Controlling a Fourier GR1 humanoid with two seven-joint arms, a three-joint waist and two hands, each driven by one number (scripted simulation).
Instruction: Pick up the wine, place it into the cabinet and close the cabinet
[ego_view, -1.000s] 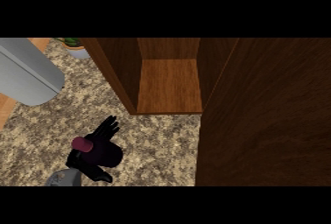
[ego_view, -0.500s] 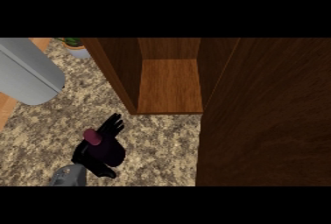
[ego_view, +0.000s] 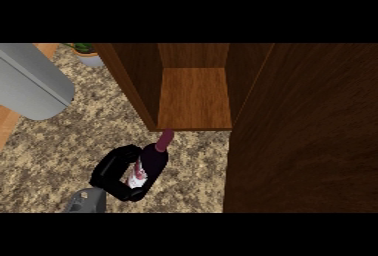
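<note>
The wine bottle (ego_view: 153, 159) had tipped forward since a moment before, so its dark red top now pointed at the front edge of the cabinet (ego_view: 193, 97) shelf and nearly touched it. The left hand (ego_view: 117, 172) had its fingers wrapped around the bottle's body, above the speckled surface (ego_view: 52, 155). The shelf inside was open. The cabinet door (ego_view: 306, 135) stood wide at the right, close beside the bottle. A grey rounded thing (ego_view: 29, 82) sat far left, with a potted plant (ego_view: 87, 52) behind.
</note>
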